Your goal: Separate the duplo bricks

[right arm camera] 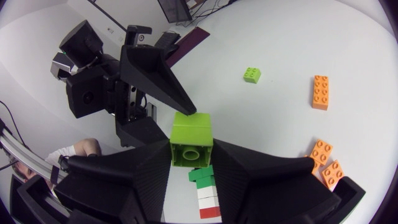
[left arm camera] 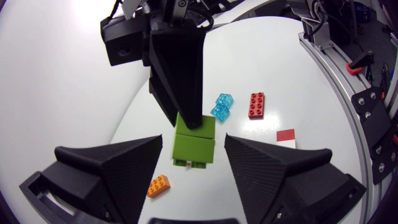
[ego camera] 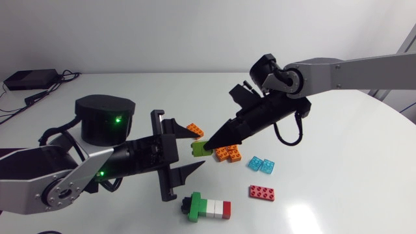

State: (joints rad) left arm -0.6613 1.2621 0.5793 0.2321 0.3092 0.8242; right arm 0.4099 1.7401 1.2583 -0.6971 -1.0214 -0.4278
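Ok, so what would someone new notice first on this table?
The two black grippers are tip to tip in the middle. The right gripper is shut on the joined lime-green bricks, and the left gripper has its fingers open either side of them, not gripping. Loose pieces lie around: orange bricks just beside, clear blue bricks and a red brick toward the right arm's side, and a green, white and red stack by the left gripper.
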